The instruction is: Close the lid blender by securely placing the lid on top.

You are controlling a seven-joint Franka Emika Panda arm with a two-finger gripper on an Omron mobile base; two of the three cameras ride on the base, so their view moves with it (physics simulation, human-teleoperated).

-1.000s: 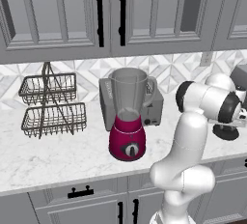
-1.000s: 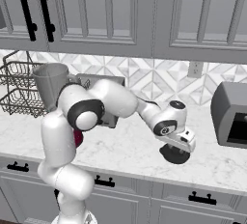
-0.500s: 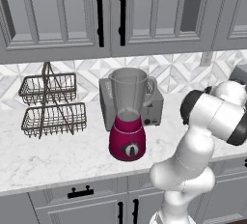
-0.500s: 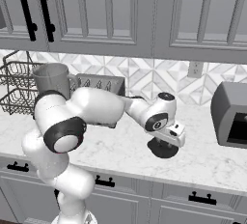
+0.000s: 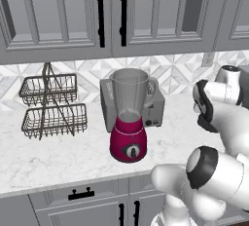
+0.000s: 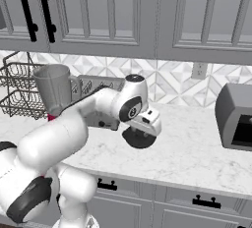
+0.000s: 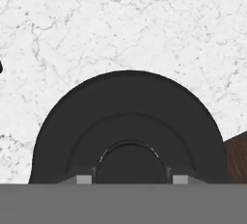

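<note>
light: even, diffuse, rendered | shadows: soft, faint under cabinets (image 5: 112, 20) | glare: none | blur: none | edges: undistorted

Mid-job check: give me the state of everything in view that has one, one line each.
blender: upright on the counter, jar open, no lid on.
lid: off the blender, under the gripper over the counter.
gripper: at the lid; shut, holding it by its knob.
upper cabinets: doors shut.
wire rack: upright, baskets empty.
</note>
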